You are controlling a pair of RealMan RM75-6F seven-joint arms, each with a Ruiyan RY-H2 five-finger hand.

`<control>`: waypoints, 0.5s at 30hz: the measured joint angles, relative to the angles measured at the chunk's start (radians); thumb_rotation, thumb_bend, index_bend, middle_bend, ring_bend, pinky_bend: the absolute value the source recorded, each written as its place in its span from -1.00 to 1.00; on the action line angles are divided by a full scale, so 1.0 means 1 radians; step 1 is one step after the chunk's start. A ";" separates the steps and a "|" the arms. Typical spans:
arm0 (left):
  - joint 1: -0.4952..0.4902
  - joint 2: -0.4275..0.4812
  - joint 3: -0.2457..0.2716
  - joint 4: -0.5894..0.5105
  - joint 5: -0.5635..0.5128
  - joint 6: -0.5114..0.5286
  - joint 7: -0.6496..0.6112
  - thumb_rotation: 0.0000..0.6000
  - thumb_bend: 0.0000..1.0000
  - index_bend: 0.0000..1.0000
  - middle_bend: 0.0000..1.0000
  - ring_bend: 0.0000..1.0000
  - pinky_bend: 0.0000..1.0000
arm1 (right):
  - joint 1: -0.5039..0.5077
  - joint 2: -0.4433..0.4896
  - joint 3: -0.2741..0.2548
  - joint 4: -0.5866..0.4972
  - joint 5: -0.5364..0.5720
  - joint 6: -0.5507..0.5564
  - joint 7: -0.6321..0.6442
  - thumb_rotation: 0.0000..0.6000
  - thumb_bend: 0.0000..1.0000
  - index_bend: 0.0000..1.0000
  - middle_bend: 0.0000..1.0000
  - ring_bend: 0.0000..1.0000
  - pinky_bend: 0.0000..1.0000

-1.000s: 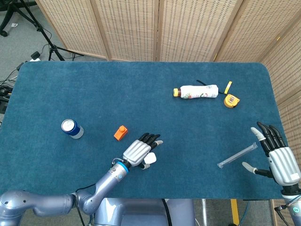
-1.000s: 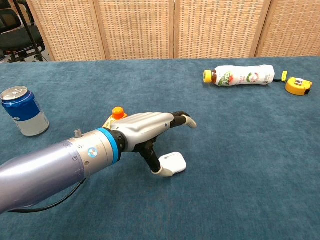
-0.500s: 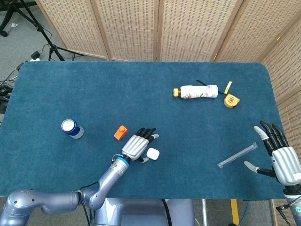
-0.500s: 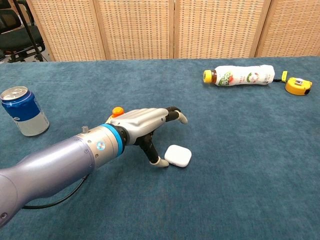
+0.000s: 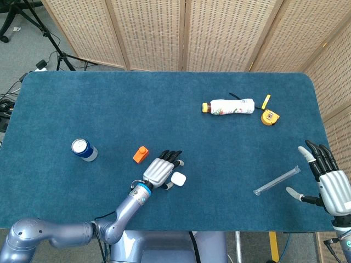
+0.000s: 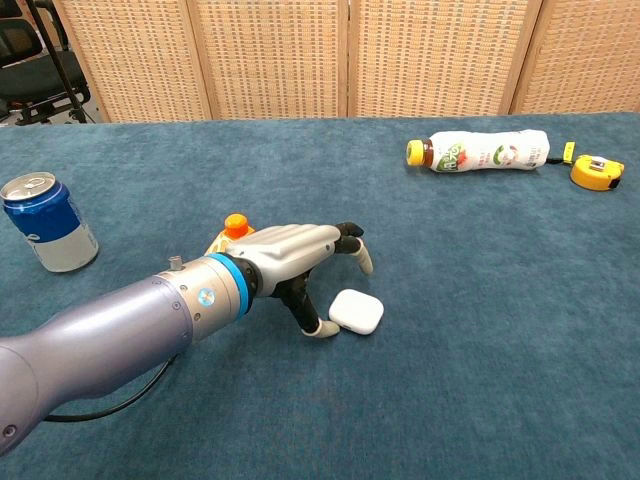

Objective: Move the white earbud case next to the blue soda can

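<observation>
The white earbud case (image 5: 178, 178) (image 6: 356, 311) lies flat on the blue cloth near the table's front edge. My left hand (image 5: 160, 171) (image 6: 290, 255) is just left of it, palm down. Its thumb tip rests beside the case's left edge, and the fingers (image 6: 352, 244) arch over the case's back side without closing on it. The blue soda can (image 5: 84, 149) (image 6: 48, 222) stands upright far to the left, well apart from the case. My right hand (image 5: 332, 183) hovers with fingers spread at the table's right front corner, seen only in the head view.
A small orange object (image 5: 141, 154) (image 6: 234, 227) sits just behind my left hand. A white bottle (image 5: 229, 106) (image 6: 480, 151) lies on its side at the back right beside a yellow tape measure (image 5: 268, 117) (image 6: 597, 172). A clear straw (image 5: 277, 181) lies near my right hand.
My left hand has drawn back to the left, uncovering the case, and its fingers now curl down more. The case shifted slightly right. My right hand barely moved.
</observation>
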 measured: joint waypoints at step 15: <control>-0.015 0.017 0.018 -0.033 -0.036 0.026 0.044 1.00 -0.40 0.20 -1.00 -1.00 -1.00 | -0.005 0.002 0.006 0.000 -0.007 -0.005 0.006 1.00 -1.00 -1.00 -1.00 -1.00 -1.00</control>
